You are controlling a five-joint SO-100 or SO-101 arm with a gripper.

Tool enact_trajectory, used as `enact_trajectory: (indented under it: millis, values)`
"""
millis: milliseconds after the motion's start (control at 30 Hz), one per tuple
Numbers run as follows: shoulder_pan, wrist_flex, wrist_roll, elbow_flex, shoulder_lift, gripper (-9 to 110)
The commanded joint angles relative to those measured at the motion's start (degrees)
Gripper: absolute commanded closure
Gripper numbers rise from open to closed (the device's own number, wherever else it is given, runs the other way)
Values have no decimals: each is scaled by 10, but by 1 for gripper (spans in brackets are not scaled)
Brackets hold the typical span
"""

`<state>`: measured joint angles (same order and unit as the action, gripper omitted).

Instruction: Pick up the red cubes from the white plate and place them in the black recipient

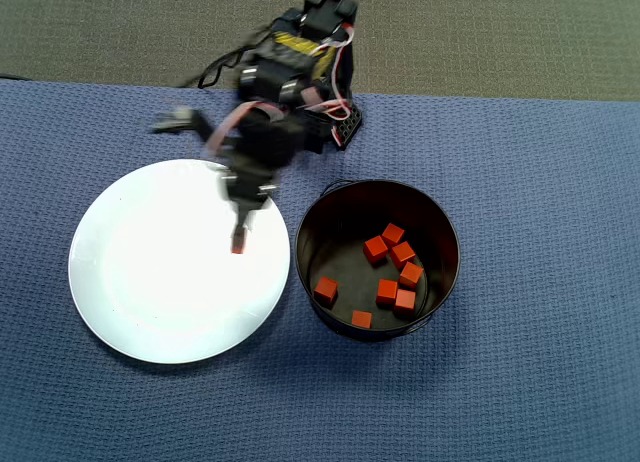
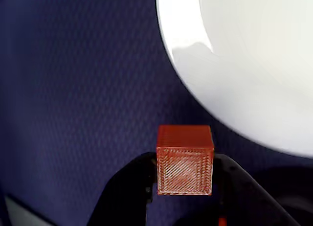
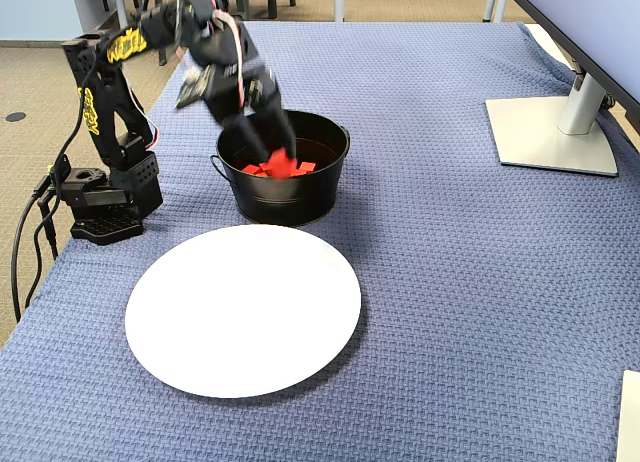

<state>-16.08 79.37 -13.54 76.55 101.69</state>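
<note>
Black arm (image 3: 110, 102) with yellow markings (pink and white cables), black fingers (image 2: 122, 196).

The gripper (image 2: 185, 179) holds one red cube (image 2: 185, 160) between its two black fingers (image 2: 128, 189), above the blue woven cloth (image 2: 73, 89). The white plate (image 2: 234, 59) fills the upper right corner, apart from the cube.

In the overhead view, the round black metal pot (image 1: 318, 244) is set just right of the large round white plate (image 1: 150, 282) on the blue woven cloth (image 1: 540, 362). Eight small orange-red cubes (image 1: 389, 272) are seen inside the pot. One more small orange-red cube (image 1: 238, 244) is held above the plate's right part, close to the pot.
</note>
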Motion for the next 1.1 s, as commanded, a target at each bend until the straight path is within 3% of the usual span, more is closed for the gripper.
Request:
enact_trajectory:
  millis: [0, 100, 133, 200, 267, 767, 1067]
  values:
    - [122, -47, 53, 106, 110, 102]
    - [195, -101, 72, 204, 168, 102]
    - [219, -113, 75, 233, 185, 97]
    - [260, -118, 73, 270, 212, 74]
    - [279, -103, 73, 281, 229, 68]
    - [243, -19, 75, 293, 316, 73]
    - [229, -42, 68, 310, 297, 75]
